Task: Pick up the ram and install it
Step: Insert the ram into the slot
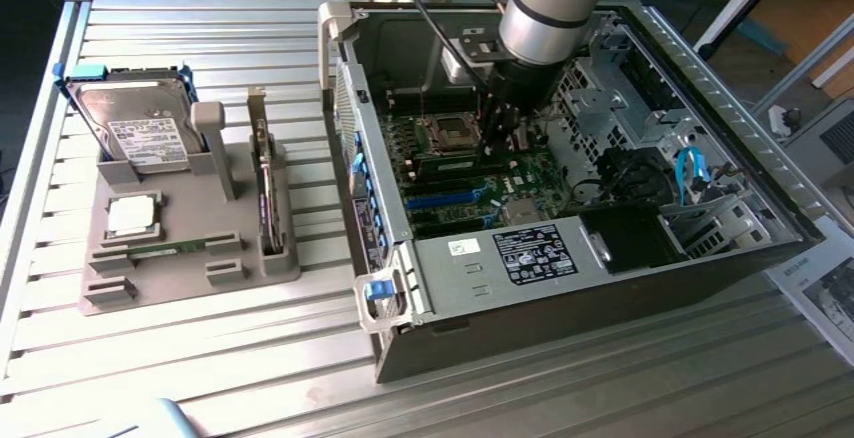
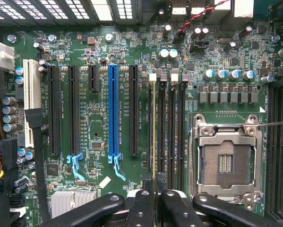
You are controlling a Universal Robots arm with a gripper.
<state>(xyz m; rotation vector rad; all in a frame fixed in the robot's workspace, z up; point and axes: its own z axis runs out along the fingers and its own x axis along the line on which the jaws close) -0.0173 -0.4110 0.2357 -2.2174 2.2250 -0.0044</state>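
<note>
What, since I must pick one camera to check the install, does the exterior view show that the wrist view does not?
The exterior view adds the grey fixture holding the hard drive and processor, the arm, and the whole open case. The wrist view adds the grip itself: the pincer closed on the ram, seen edge-on along the memory slots. Both share the motherboard and its empty processor socket.

I see the thin, narrow circuit-board ram stick [image 2: 154,132] edge-on, as a fine yellowish line standing on its long edge. It is pinched between the black gripper [image 2: 154,194] fingers. It runs along the memory slot farthest from the processor socket, and I cannot tell whether it is seated.
</note>
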